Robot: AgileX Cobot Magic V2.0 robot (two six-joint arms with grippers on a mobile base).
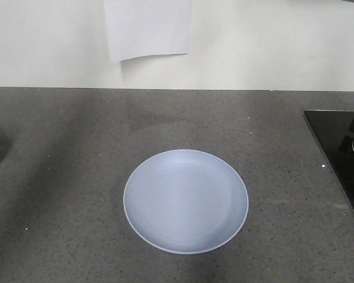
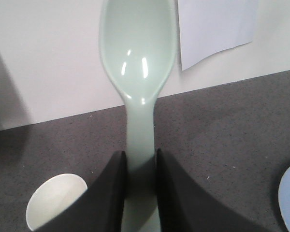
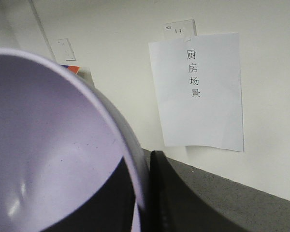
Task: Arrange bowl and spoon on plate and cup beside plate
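Overhead from the front, the round pale blue-lilac plate (image 1: pixel 186 200) with its shallow raised rim lies flat and bare in the middle of the dark grey speckled tabletop (image 1: pixel 59 177). A white paper sheet (image 1: pixel 148 28) hangs on the wall behind, and a glossy black cooktop (image 1: pixel 342 147) cuts into the right edge. No arm shows in this view. From the left wrist, the left hand (image 2: pixel 139 154) is clenched on the flat handle of the small pale mint-green plastic spoon (image 2: pixel 137 58), whose scoop points away toward the wall. The brown paper cup (image 2: pixel 53 203), only its white inside and rim in sight, stands on the tabletop at lower left, partly hidden by a dark finger. A sliver of the plate shows at the right edge. From the right wrist, the right hand (image 3: pixel 141 164) grips the wall of the small lavender-purple plastic bowl (image 3: pixel 48 145), one dark finger inside and one outside, with the paper sheet beyond.
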